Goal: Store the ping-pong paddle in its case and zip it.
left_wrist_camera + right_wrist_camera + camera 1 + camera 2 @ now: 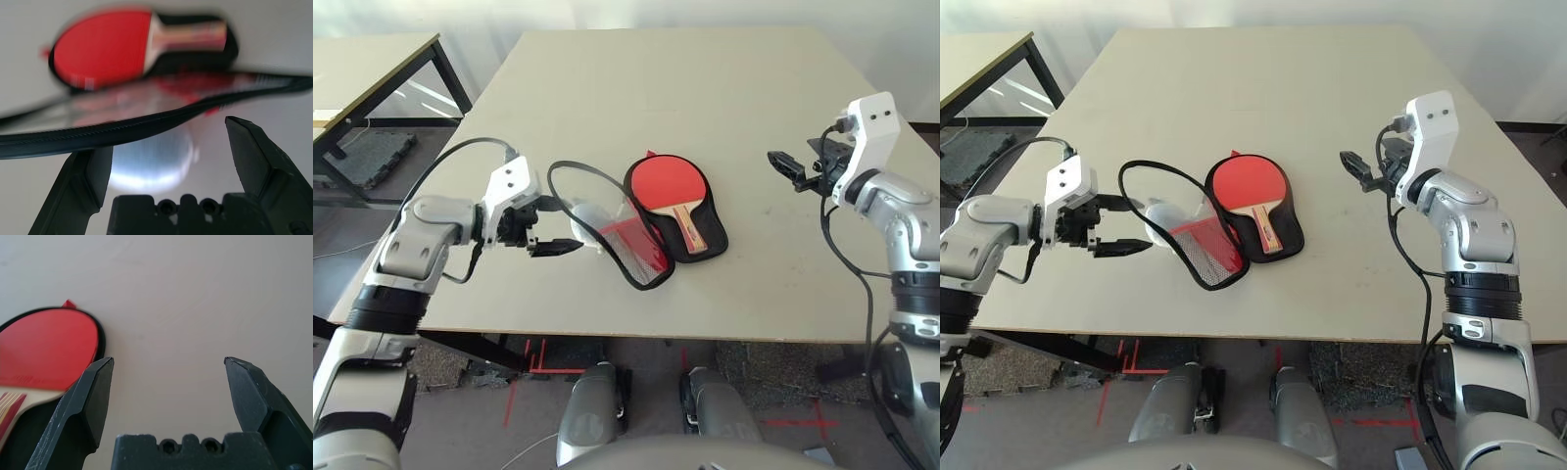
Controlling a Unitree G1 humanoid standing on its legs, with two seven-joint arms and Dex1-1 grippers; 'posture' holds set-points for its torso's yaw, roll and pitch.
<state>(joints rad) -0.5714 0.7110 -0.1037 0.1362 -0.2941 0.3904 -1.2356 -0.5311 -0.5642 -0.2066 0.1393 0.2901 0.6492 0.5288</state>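
Observation:
The ping-pong paddle (668,183) lies red face up on the black lining of the open case (713,238), handle toward me. The case's other half (636,253), with mesh and red fabric, is folded out to the left, and its black edging (570,168) arches up in a loop. My left gripper (558,225) hovers open just left of that loop; in the left wrist view the edging (146,122) runs across in front of the open fingers (88,181). My right gripper (785,166) is open above bare table, to the right of the paddle (44,347).
A pale whitish thing (587,220) lies under the raised flap. The beige table (656,78) stretches far behind the case. A second table (372,59) stands at the far left. The table's front edge runs close below the case.

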